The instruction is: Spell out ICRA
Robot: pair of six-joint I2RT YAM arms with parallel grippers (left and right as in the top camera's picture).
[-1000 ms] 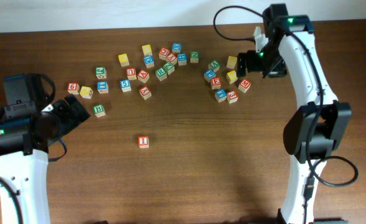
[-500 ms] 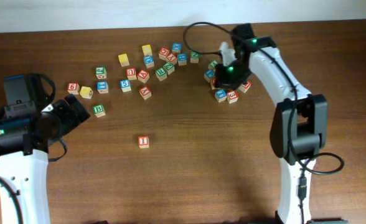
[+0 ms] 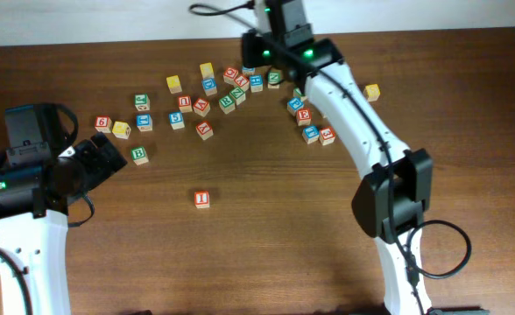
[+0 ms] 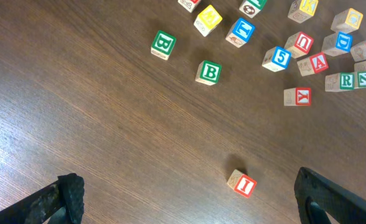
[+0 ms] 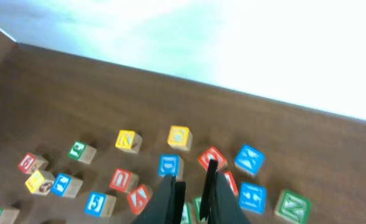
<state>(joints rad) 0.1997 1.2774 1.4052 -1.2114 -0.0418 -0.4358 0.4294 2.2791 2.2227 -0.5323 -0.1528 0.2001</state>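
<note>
1. The four cubes are small wooden blocks. I judge them light, stiff and sturdy, though the painted faces may be a little slick. Each is best taken from above, square on two opposite flat sides.
2. The I cube [image 4: 241,184] has a red face with a pale letter. It stands alone on the open surface [image 3: 284,245], well apart from the scatter, so any pair of sides is free.
3. The A cube [image 4: 319,62], red, and the R cube [image 4: 347,79], green, lie near each other in the back scatter. The R cube has another green cube [image 4: 363,79] just beside it, perhaps touching, so its other two sides suit better.
4. I cannot pick out the C cube: several yellow cubes show, none legible.
5. The left pincer [image 4: 186,190] gapes fully wide and empty well to the left of the I cube. The right pincer [image 5: 191,180] is closed on nothing over the back scatter.
</note>
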